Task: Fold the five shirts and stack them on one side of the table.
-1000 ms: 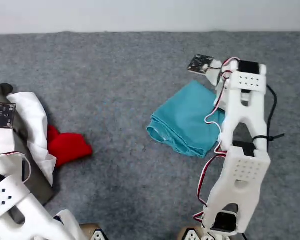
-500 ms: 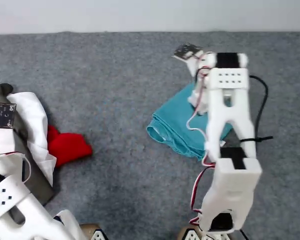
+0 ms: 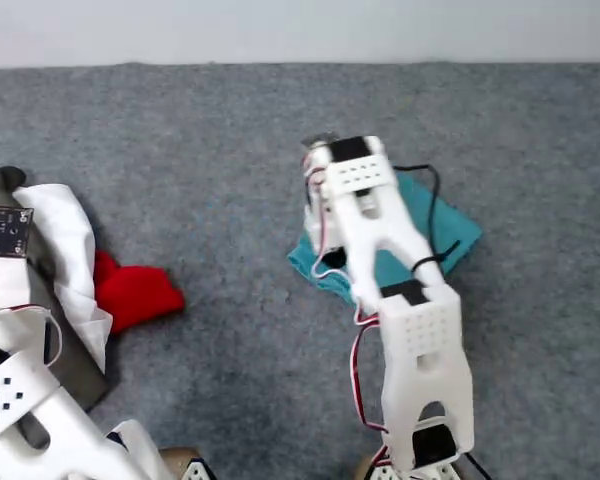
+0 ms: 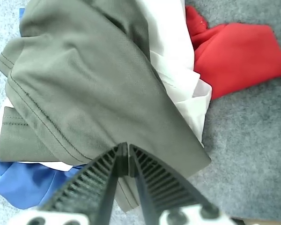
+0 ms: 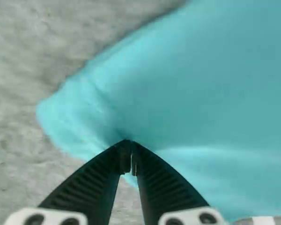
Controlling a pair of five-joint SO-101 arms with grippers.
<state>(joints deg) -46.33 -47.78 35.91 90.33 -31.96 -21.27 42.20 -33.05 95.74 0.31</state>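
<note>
A teal shirt (image 3: 450,235) lies folded right of the table's middle. My right arm (image 3: 365,210) stretches across it. In the right wrist view my right gripper (image 5: 128,158) is shut, its tips pressed into the teal shirt (image 5: 201,89) close to its rounded edge by the carpet. At the left edge sits a pile: a grey shirt (image 4: 84,84) on top, a white shirt (image 4: 173,51), a red shirt (image 4: 234,56) and a blue shirt (image 4: 18,187) poking out. My left gripper (image 4: 128,161) is shut just over the grey shirt.
Grey carpet (image 3: 220,150) covers the table. A wide bare strip lies between the red shirt (image 3: 135,293) and the teal one. The white shirt (image 3: 70,240) drapes beside the left arm (image 3: 20,400). A pale wall runs along the far edge.
My right arm has swung left across the teal shirt, uncovering the shirt's right corner and ending at its left side. The left arm and the pile have kept still.
</note>
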